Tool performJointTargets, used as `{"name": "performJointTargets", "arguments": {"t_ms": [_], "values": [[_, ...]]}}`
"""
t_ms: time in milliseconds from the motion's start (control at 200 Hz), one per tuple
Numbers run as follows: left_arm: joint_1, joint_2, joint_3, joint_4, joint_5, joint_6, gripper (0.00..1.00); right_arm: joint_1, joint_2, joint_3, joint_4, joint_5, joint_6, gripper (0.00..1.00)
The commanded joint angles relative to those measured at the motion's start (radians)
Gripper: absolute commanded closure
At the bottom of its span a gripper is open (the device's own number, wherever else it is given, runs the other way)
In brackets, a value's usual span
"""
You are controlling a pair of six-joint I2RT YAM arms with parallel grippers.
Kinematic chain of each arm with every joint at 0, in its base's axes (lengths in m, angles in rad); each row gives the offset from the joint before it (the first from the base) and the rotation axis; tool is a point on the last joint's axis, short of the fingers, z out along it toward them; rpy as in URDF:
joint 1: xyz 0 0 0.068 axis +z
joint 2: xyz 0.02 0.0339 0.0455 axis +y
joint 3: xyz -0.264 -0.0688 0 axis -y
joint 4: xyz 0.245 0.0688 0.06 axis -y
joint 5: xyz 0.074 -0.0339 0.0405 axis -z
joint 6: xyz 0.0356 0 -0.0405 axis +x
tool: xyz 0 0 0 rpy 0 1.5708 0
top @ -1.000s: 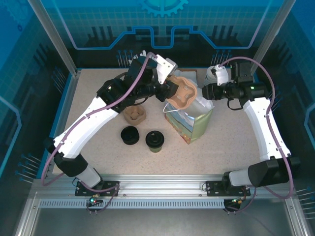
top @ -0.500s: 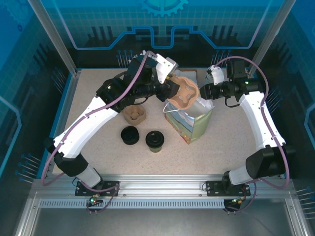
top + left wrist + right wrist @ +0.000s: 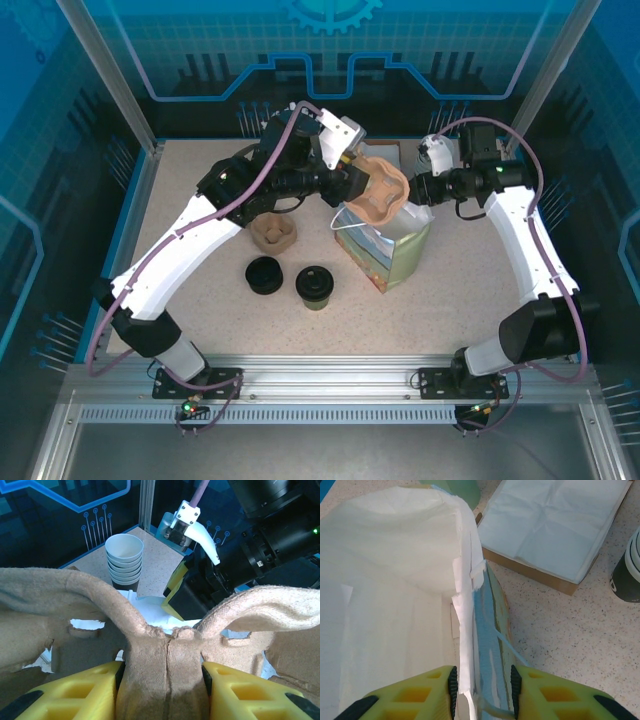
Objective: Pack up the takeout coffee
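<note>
Left fingers [image 3: 75, 692] are clamped on the pulp cup carrier [image 3: 165, 650] above the paper bag [image 3: 385, 250], right fingers [image 3: 410, 695] closing on the bag's rim. The takeout coffee [image 3: 313, 287] just sits on the worktop [image 3: 470, 300] toward the near edge, left of the bag.

Yellow fingers [image 3: 415, 695] astride paper bag [image 3: 395, 580] wall, about to pinch it, napkin box [image 3: 555, 525] beyond, dark cup [image 3: 627, 575] at right

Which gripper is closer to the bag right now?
Right. The right gripper is closing on the bag's rim, not yet pinching it. The left gripper is above the bag's open top, holding a carrier.
</note>
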Motion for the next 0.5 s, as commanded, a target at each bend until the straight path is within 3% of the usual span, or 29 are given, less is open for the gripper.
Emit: {"name": "performJointTargets", "arguments": {"t_ms": [0,145,250,355,495], "values": [[0.008,0.008,0.035,-0.010,0.042,-0.032,0.57,-0.009,0.008,-0.010,-0.014,-0.016,-0.013,0.66],[0.008,0.008,0.031,-0.011,0.056,-0.041,0.57,-0.007,-0.001,-0.008,-0.018,-0.015,-0.011,0.86],[0.009,0.008,0.029,-0.010,0.088,-0.049,0.57,-0.004,-0.031,-0.015,-0.012,-0.016,-0.005,0.95],[0.007,0.008,0.025,-0.010,0.122,-0.050,0.57,0.010,-0.078,-0.023,-0.006,-0.007,-0.001,1.00],[0.008,0.010,0.014,-0.011,0.179,-0.049,0.57,0.048,-0.153,-0.046,-0.004,0.033,0.006,1.00]]}}
